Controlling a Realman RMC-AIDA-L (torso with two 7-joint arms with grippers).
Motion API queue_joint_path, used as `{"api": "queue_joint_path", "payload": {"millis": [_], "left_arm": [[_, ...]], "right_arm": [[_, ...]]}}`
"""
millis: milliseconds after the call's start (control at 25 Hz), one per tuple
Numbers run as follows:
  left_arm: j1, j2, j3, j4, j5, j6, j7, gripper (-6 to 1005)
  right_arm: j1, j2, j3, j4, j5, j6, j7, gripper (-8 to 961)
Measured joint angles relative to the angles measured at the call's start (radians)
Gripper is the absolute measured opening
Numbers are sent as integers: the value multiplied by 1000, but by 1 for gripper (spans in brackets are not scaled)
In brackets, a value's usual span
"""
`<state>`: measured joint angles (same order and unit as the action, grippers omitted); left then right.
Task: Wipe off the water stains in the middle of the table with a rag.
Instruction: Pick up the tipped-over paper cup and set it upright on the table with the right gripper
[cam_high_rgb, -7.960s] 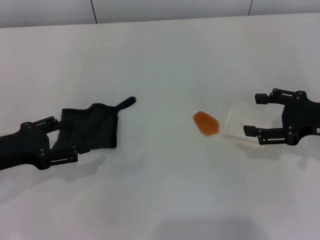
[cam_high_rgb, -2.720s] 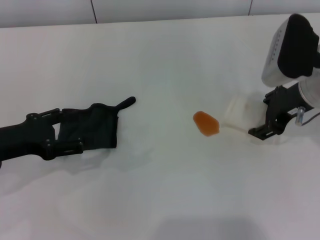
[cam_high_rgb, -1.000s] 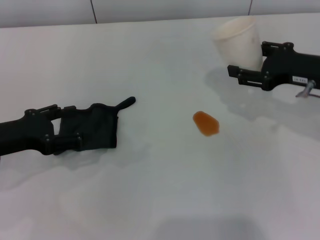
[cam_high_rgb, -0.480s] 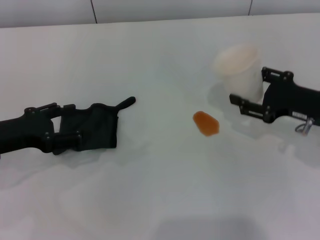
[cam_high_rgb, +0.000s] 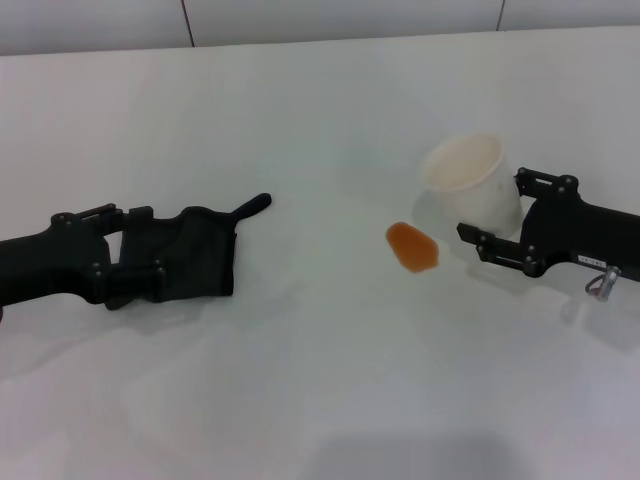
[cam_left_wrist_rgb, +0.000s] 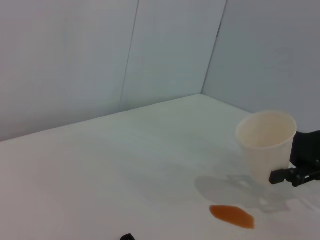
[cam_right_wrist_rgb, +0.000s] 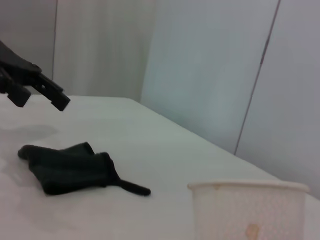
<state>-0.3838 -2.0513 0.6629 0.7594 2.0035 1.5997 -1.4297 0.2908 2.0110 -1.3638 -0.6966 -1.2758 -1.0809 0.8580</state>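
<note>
The water stains are one small orange blot (cam_high_rgb: 412, 246) on the white table (cam_high_rgb: 320, 380), also visible in the left wrist view (cam_left_wrist_rgb: 231, 216). The black rag (cam_high_rgb: 185, 255) lies wrinkled at the left, its thin tail pointing to the back right. My left gripper (cam_high_rgb: 138, 243) is open, its fingers straddling the rag's left edge; the right wrist view shows this gripper (cam_right_wrist_rgb: 40, 92) raised over the rag (cam_right_wrist_rgb: 70, 167). My right gripper (cam_high_rgb: 498, 208) is shut on a whitish cup (cam_high_rgb: 465, 185), upright just right of the blot.
The cup (cam_left_wrist_rgb: 265, 142) stands close behind the blot, low over the table or on it; I cannot tell which. A grey panelled wall (cam_high_rgb: 340, 18) runs along the table's far edge. Bare white surface lies between rag and blot.
My right gripper turned the cup upright, lifted it to the back, then brought it down and forward beside the blot. The left gripper crept slightly right along the rag.
</note>
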Motion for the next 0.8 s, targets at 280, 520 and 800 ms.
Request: {"api": "queue_joint_path", "payload": {"millis": [280, 520, 800], "left_arm": [[1, -3, 2, 0, 0, 0, 0, 875], [1, -3, 3, 0, 0, 0, 0, 875], [-4, -3, 3, 0, 0, 0, 0, 875]], "right_arm": [[7, 0, 0, 54, 5, 33, -5, 655], [8, 0, 1, 72, 7, 52, -5, 654], [8, 1, 4, 83, 8, 61, -3, 654]]}}
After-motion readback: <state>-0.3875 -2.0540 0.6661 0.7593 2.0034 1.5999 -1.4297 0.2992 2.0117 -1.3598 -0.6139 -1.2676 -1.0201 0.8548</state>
